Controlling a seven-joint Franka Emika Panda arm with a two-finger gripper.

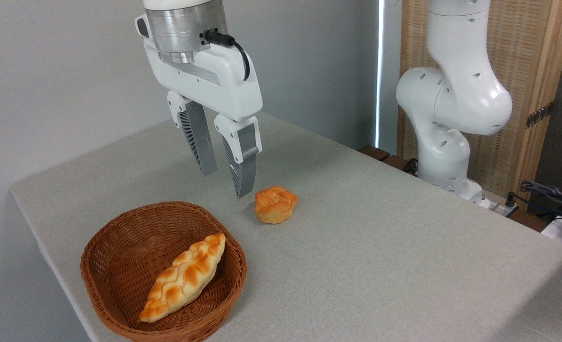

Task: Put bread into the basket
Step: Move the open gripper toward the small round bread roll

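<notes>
Camera: bread point(275, 204) sits mid-table point(380, 247), open room around.

The arm point(452, 95) is glossy white, built of rounded, bulbous segments with small dark recessed screw holes dotted over the shells. At the wrist sits a brushed silver metal cylinder point(184, 23), and a black cable point(233, 45) plugs into its side and curves over a white angular housing. The pincer point(226, 183) has two white knuckles carrying long grey ribbed fingers point(200, 137) that taper toward their tips.
</notes>
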